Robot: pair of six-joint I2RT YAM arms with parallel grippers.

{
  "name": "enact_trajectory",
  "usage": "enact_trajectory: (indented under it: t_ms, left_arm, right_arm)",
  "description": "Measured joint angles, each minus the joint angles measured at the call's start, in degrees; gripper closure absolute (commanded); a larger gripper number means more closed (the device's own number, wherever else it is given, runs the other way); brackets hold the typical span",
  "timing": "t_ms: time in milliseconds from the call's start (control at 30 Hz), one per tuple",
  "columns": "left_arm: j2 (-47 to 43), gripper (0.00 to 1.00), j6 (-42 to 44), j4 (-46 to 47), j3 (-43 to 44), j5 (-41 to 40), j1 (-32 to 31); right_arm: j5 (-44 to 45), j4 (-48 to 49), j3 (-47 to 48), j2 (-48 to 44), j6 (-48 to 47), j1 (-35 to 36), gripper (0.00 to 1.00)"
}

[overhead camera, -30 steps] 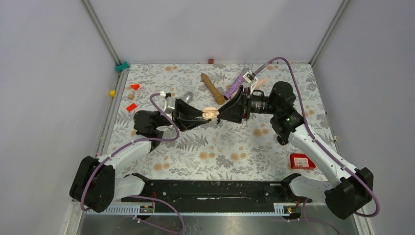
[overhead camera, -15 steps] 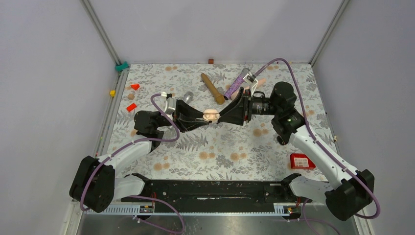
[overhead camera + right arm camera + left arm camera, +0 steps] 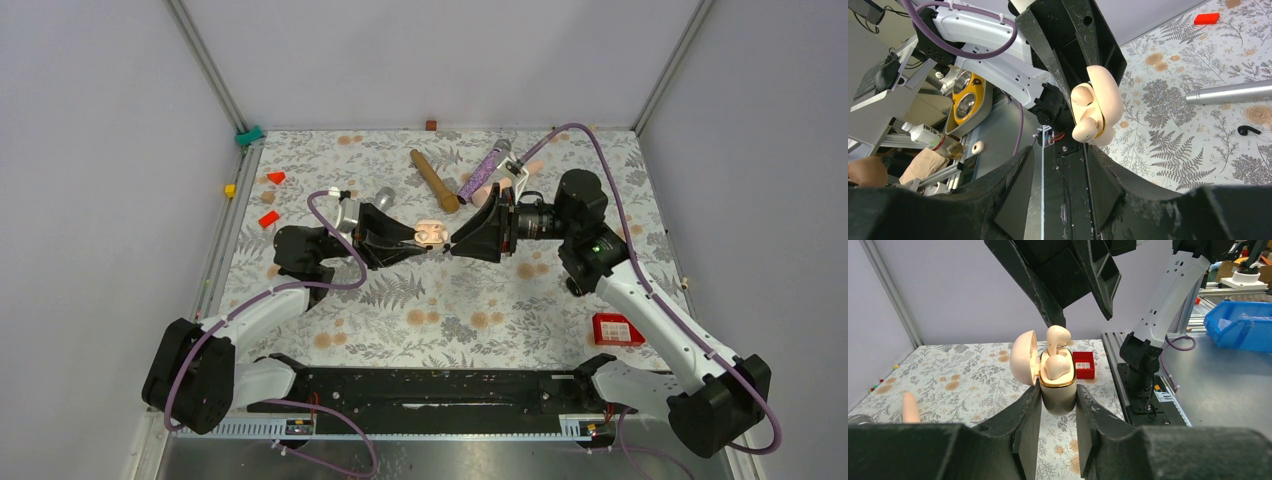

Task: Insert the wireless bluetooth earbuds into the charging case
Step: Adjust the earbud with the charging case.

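Here, my left gripper (image 3: 413, 240) is clenched on the charging case (image 3: 1058, 400). Its two fingers press the lower body of the case from both sides. The case is held in the air above the middle of the flowered mat (image 3: 450, 300) and does not touch it. In the left wrist view the case stands upright. Its lid (image 3: 1023, 356) is swung open to the left side of that view.

One earbud (image 3: 1055, 367) sits inside the case, under the gold rim. The second earbud (image 3: 1058, 336) stands higher, with its round head above the rim and its stem going down into the case. I cannot tell if it is fully seated.

My right gripper (image 3: 456, 238) points at the case from the other side, very close to it. Its jaws are apart and I see nothing between them. One finger tip is just above the raised earbud; I cannot tell if it touches.

Further out, a silver rod (image 3: 1230, 91) lies on the mat, and near it a small black piece (image 3: 1249, 130). A wooden stick (image 3: 433, 180) and a purple roller (image 3: 482, 172) lie at the far side. A red box (image 3: 617, 328) is beside the right arm.
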Motion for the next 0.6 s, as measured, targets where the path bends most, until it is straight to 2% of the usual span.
enact_trajectory:
  t_ms: [600]
  left_arm:
    - [0.0, 1.00, -0.2, 0.1, 0.0, -0.3, 0.1]
  right_arm:
    - [0.0, 2.0, 0.4, 1.2, 2.3, 3.1, 0.48]
